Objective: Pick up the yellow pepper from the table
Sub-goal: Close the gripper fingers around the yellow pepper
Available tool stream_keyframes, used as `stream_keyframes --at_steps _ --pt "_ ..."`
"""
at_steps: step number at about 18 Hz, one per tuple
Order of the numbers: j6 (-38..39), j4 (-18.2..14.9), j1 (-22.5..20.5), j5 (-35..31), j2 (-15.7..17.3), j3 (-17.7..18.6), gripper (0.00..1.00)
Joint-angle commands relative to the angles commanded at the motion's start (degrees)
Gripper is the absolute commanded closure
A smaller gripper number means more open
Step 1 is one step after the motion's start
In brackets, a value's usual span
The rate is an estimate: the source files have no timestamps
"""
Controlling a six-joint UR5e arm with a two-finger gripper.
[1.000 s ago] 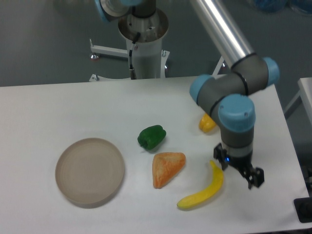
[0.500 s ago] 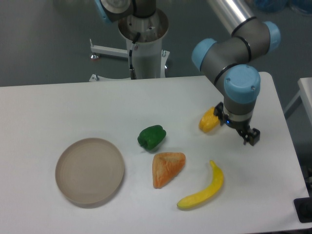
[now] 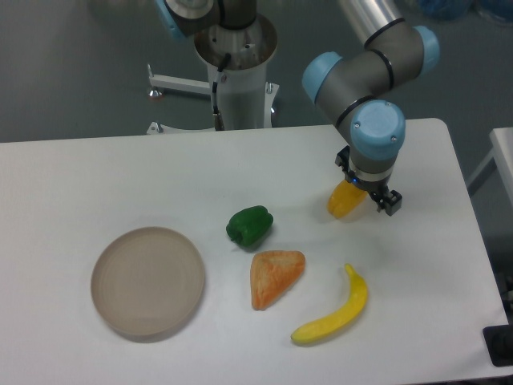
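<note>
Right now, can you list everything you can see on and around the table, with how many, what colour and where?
yellow pepper: one, yellow-orange, right of centre on the table, just under the jaws
green pepper: one, green, near the middle of the table
orange wedge: one, orange, triangular, just in front of the green pepper
banana: one, yellow, curved, front right of the table
round dish: one, beige, front left of the table
table: one, white, fills most of the view
robot base column: one, white, behind the table
arm: one, grey with blue caps, reaching in from the top right
gripper: one, dark, directly over the yellow pepper; the jaws are open
</note>
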State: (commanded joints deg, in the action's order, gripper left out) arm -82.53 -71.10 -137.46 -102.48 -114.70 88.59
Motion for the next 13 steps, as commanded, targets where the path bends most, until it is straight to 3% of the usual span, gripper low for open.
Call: stream_keyframes --at_steps 3,13 --pt "0.0 1.6 0.0 0.0 0.9 2.5 0.0" --pt "0.7 2.6 0.0 0.0 1.0 3.8 0.0"
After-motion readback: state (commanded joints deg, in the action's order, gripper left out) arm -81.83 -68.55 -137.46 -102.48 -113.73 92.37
